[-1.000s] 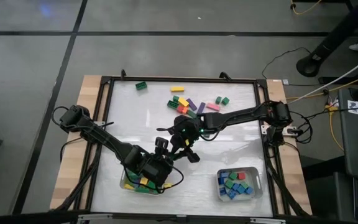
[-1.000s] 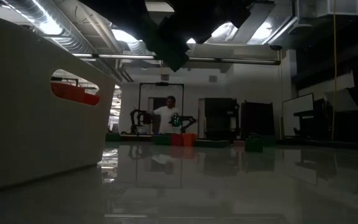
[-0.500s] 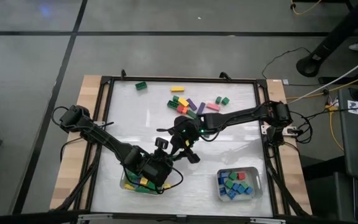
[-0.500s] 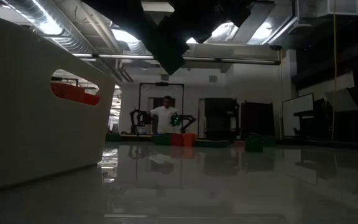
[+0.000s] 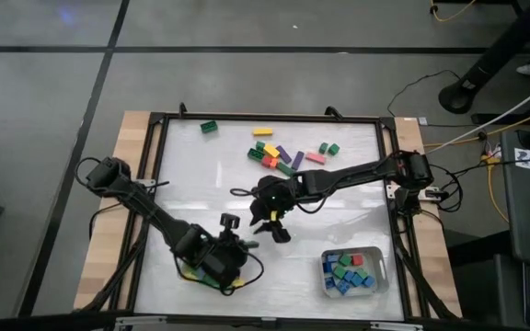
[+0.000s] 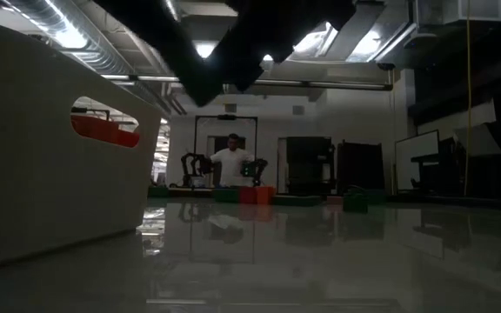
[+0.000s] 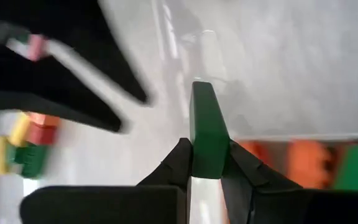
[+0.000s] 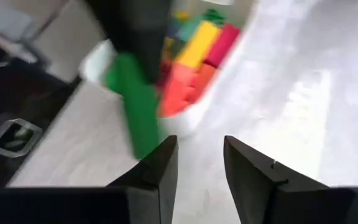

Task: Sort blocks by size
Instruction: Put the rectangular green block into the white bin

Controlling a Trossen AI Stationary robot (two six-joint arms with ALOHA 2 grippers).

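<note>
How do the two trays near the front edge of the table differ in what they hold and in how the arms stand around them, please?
The left tray holds long yellow, red and green blocks; the right tray holds short blue, green and red ones. The left pincer, shut on a long green block, sits over the left tray and hides most of it; the right tray lies fully uncovered. The empty right pincer is open between them. Both trays are pale and rectangular.
</note>
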